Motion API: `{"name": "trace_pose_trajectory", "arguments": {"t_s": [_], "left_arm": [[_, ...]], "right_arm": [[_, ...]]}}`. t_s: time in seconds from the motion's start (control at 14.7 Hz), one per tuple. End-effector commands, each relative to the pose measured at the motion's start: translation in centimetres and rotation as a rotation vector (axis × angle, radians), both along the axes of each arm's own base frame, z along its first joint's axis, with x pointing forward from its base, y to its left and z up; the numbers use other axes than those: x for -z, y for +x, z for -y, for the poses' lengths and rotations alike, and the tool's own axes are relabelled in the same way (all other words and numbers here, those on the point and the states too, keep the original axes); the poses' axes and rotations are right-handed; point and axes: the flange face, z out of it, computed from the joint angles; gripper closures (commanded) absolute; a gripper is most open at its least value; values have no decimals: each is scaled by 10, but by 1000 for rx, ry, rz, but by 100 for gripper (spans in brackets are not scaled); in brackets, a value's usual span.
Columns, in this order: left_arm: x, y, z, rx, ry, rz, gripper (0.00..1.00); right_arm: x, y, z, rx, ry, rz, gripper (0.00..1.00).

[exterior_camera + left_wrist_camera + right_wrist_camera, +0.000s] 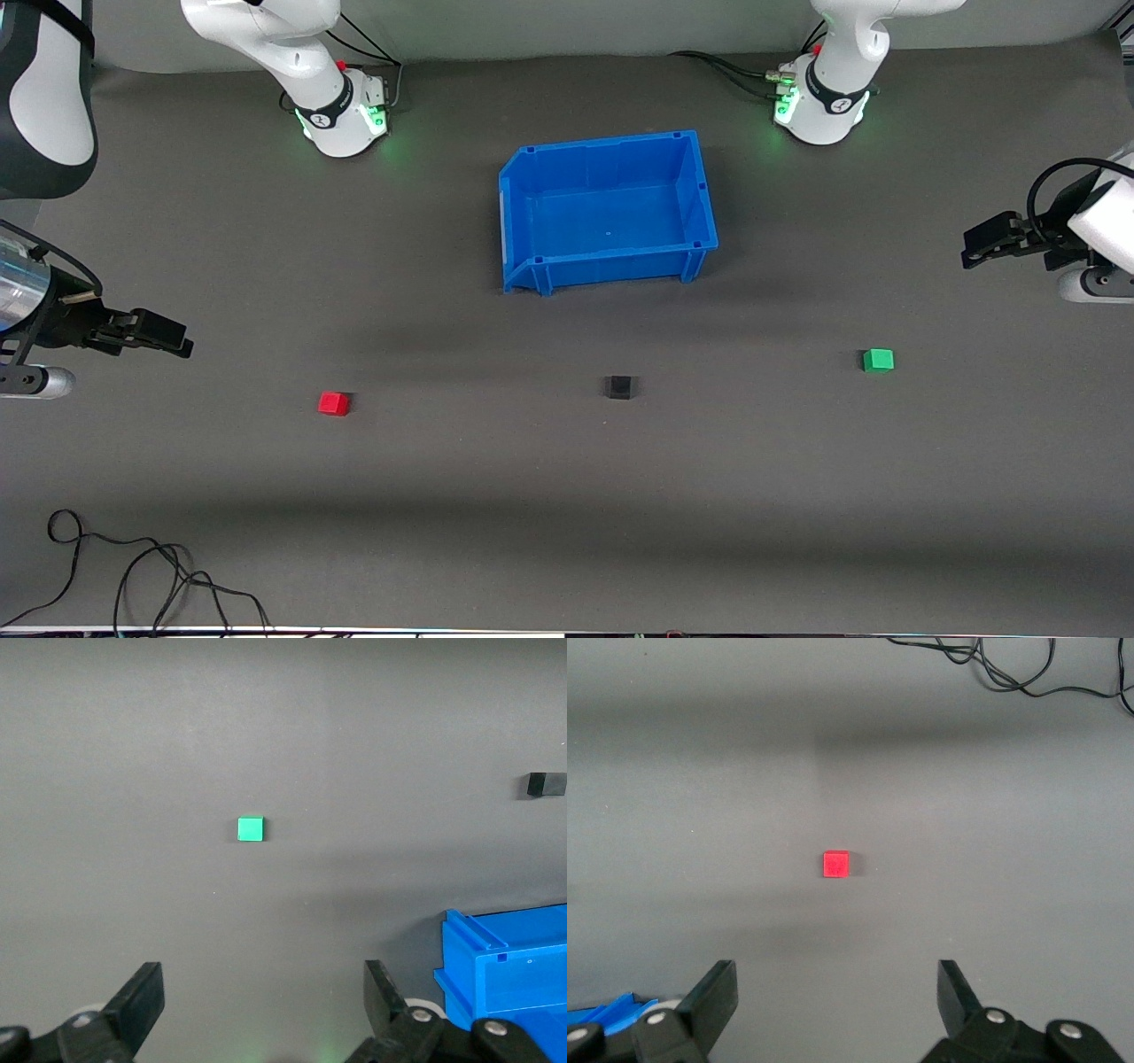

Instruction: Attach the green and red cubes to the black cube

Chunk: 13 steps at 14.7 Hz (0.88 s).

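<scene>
Front view: black cube [619,386] sits on the desk [532,496] nearer the camera than the blue bin [608,266]. Green cube [878,360] lies toward the left arm's end, below the left end effector [974,250]; red cube [334,403] beneath the right end effector [174,344]. Both spread wide, empty.

front cam: high, across table, faces both bases, whole table [567,496] in view. left wrist cam: looks down past own fingers [142,1001], closer; shares green cube [251,828], black cube [546,784], blue bin [505,970] with front. right wrist cam: same setup; shares red cube [836,864], loose cable [1010,669].
</scene>
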Motion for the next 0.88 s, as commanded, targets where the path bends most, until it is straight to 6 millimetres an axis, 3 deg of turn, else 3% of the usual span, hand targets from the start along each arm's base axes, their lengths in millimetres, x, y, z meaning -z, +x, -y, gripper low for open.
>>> {"name": "trace_pose_trajectory", "arguments": {"t_s": [0.0, 0.54, 0.82], "left_arm": [[-7, -3, 1, -7, 21, -2, 0], [-5, -3, -5, -33, 23, -10, 0], [-4, -4, -12, -48, 18, -18, 0]], "right_arm": [[-3, 2, -1, -13, 12, -10, 0], [9, 7, -3, -59, -30, -28, 0], [11, 5, 10, -4, 53, -35, 0]]}}
